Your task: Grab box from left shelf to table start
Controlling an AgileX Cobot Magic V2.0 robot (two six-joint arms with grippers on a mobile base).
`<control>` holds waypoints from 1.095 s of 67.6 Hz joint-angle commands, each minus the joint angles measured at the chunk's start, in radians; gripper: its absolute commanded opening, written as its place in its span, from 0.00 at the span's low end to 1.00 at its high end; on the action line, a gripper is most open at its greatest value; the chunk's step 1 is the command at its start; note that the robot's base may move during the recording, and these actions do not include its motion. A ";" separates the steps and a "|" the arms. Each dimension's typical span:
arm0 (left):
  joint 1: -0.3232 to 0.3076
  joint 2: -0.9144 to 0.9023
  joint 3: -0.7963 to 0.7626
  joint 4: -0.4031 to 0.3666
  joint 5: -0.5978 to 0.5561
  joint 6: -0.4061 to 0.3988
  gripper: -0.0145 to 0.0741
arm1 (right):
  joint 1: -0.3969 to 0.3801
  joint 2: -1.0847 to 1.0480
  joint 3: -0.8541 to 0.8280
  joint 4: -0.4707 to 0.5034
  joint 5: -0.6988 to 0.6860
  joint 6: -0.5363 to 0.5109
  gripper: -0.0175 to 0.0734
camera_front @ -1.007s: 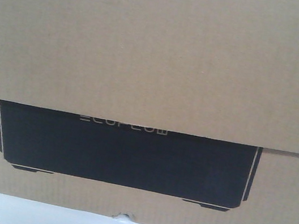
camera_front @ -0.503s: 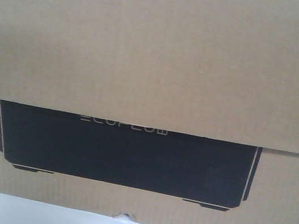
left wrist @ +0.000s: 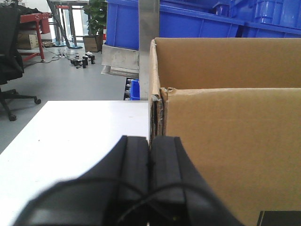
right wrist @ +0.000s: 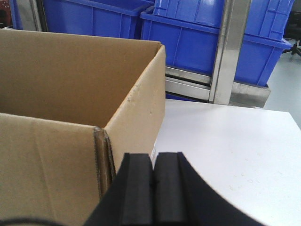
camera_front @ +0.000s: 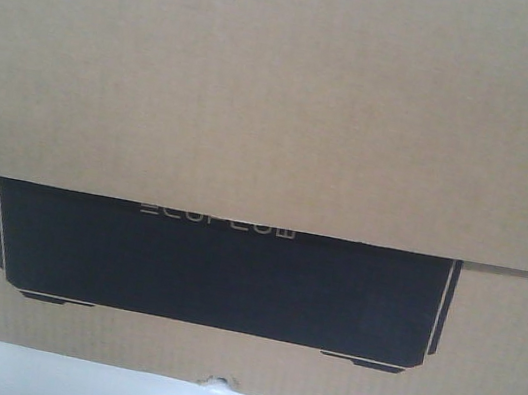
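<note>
The brown cardboard box (camera_front: 282, 89) fills the front view, with its black ECOFLOW panel (camera_front: 221, 272) half covered by a folded flap. It stands open-topped on the white table (camera_front: 61, 382). In the left wrist view my left gripper (left wrist: 149, 139) is shut and empty, right at the box's (left wrist: 225, 141) left front corner. In the right wrist view my right gripper (right wrist: 153, 155) is shut and empty beside the box's (right wrist: 61, 94) right front corner. Whether the fingers touch the cardboard cannot be told.
Behind the table (left wrist: 80, 127) stands the shelf with a silver metal rail (left wrist: 122, 59) and upright post (right wrist: 230, 47), loaded with blue plastic bins (right wrist: 197, 42). An office chair (left wrist: 11, 56) and clutter stand on the grey floor at far left.
</note>
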 commanded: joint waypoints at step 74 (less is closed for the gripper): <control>0.077 -0.016 0.284 -0.030 -0.341 -0.004 0.06 | -0.001 0.014 -0.027 -0.008 -0.093 -0.008 0.26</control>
